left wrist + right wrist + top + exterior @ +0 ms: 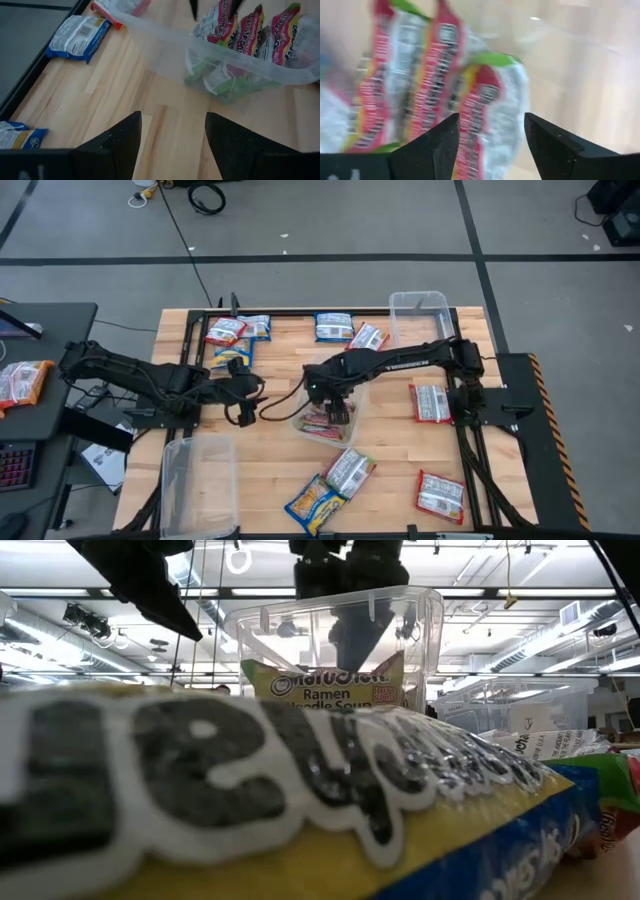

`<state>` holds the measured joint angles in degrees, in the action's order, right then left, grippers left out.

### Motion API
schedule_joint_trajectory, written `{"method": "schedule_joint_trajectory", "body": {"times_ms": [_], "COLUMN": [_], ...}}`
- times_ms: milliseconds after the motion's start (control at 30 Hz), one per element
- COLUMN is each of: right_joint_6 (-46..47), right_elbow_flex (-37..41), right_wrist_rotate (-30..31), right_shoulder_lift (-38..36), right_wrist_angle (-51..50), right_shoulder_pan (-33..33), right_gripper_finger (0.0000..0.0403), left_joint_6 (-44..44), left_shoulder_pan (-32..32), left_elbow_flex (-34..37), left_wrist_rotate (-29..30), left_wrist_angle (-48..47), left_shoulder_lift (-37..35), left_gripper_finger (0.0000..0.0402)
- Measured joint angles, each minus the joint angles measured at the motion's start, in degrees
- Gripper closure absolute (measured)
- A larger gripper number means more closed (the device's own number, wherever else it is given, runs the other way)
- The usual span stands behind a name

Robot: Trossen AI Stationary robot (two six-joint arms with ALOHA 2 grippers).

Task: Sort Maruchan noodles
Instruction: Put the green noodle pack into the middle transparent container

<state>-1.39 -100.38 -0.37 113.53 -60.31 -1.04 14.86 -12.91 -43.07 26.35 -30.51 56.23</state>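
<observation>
A clear tub [312, 423] stands mid-table with several silvery green-pink Maruchan packets [435, 90] standing on edge inside it. My right gripper [338, 414] hangs open just above them, pointing steeply down into the tub [335, 640], with nothing between its fingers [491, 120]. My left gripper [240, 412] waits open to the tub's left, over bare wood [173, 117]. More packets lie flat on the table: blue-and-yellow ones [232, 355] [334, 326] [315, 502], red-and-white ones [226, 330] [431, 402] [440, 493], and a silvery one [350, 470].
An empty clear tub [418, 315] stands at the far edge and another [198, 480] at the near left. A blue-and-yellow packet [300, 810] fills the low view's foreground. One more packet [20, 380] lies on the side desk at the left.
</observation>
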Motion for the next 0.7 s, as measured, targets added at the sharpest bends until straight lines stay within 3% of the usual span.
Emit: {"method": "schedule_joint_trajectory", "body": {"times_ms": [267,433,567,700], "right_joint_6": [4.1,9.4,16.0,19.2], "right_elbow_flex": [0.0,1.2,4.5,8.5], "right_wrist_rotate": [11.6,16.2,20.9,23.9], "right_shoulder_lift": [-8.7,-14.6,-18.1,-19.8], "right_wrist_angle": [-2.9,-3.4,-1.4,2.0], "right_shoulder_pan": [-3.4,-8.4,-14.0,-20.2], "right_gripper_finger": [0.0188,0.0188,0.0188,0.0188], "left_joint_6": [2.5,4.2,7.3,3.3], "left_shoulder_pan": [1.6,7.1,15.5,22.2], "left_elbow_flex": [0.0,0.0,0.0,0.0], "left_wrist_rotate": [8.7,8.8,8.7,3.2], "left_wrist_angle": [0.0,-0.1,-0.2,1.7], "left_shoulder_lift": [0.0,0.0,2.3,8.6], "left_gripper_finger": [0.018,0.018,0.018,0.018]}}
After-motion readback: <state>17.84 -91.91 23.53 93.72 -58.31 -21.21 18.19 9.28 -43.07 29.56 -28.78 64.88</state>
